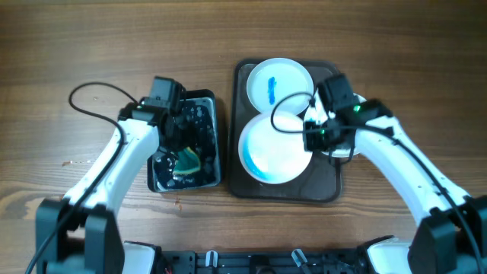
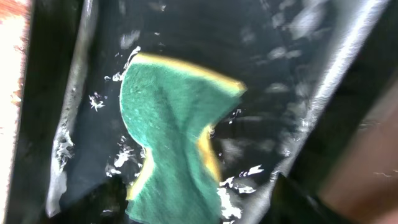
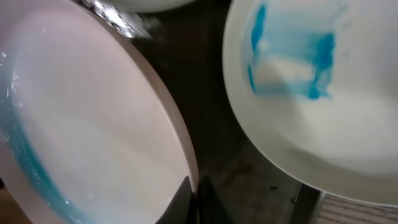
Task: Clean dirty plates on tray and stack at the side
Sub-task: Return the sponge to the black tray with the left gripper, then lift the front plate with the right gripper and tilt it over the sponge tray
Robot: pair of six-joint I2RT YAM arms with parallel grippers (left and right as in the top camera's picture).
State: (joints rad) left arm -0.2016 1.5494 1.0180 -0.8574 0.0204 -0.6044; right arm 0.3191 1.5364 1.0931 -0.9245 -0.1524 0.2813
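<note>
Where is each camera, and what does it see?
Overhead: above the table, facing down; tray, basin, left arm, right arm.
Left wrist: on the left arm, looking into the basin at the sponge; no fingers clear.
Right wrist: on the right arm, over front plate, back plate; dark fingertips at bottom.
Shared: overhead and right wrist show both plates.

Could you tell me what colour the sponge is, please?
Green sponge with a yellow layer; left wrist view.

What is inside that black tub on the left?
A green and yellow sponge lies on the wet, foam-flecked bottom of the black tub. From overhead, the left arm covers the tub's far end, so whatever sits beneath it is hidden.
</note>
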